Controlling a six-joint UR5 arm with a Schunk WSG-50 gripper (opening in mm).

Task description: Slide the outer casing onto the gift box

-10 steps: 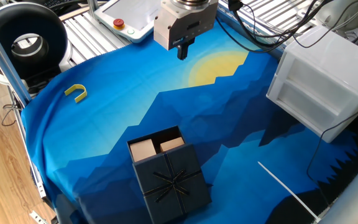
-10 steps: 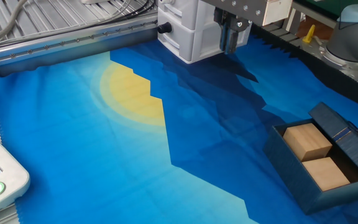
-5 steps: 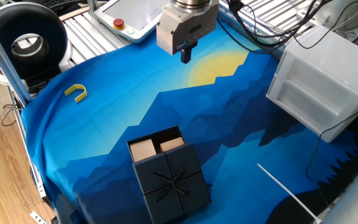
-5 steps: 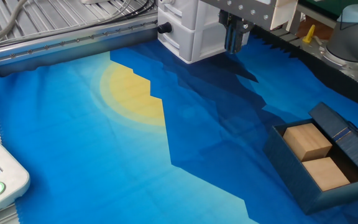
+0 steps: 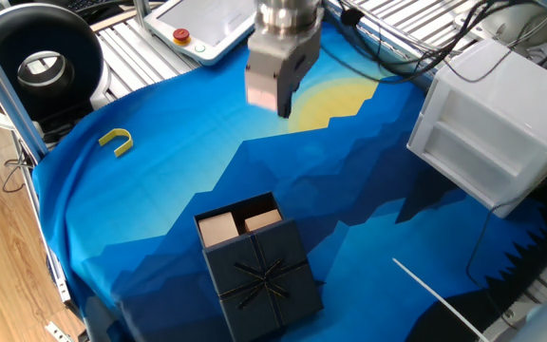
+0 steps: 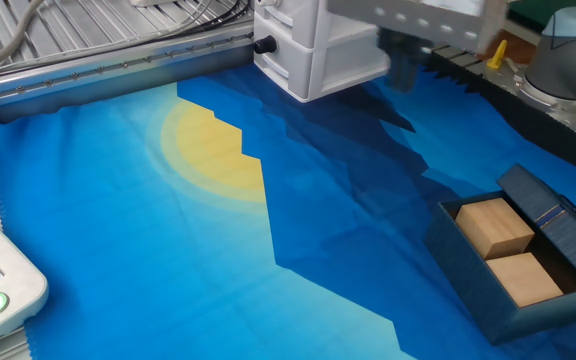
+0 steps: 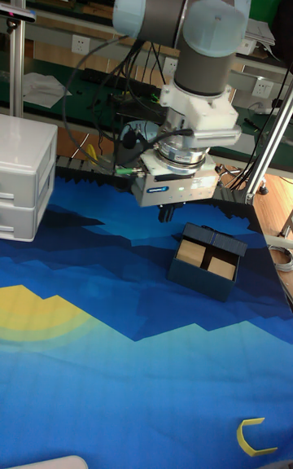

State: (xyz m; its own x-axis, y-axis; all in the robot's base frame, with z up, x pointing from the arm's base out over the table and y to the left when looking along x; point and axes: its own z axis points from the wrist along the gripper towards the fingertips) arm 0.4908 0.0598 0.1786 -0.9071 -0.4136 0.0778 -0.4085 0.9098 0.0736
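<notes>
Blue cloth (image 5: 141, 199); half-sleeved gift box (image 5: 240, 222).

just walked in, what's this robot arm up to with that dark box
The arm's hand hangs in the air over the blue cloth, holding nothing and blurred by motion. The sleeve with the ribbon print is only partly over the gift box, so two tan blocks show at the open end. Nothing is touching the box right now.

I could read no text anywhere; a small dark label on my claw (image 7: 169, 212) mount was too blurred.
</notes>
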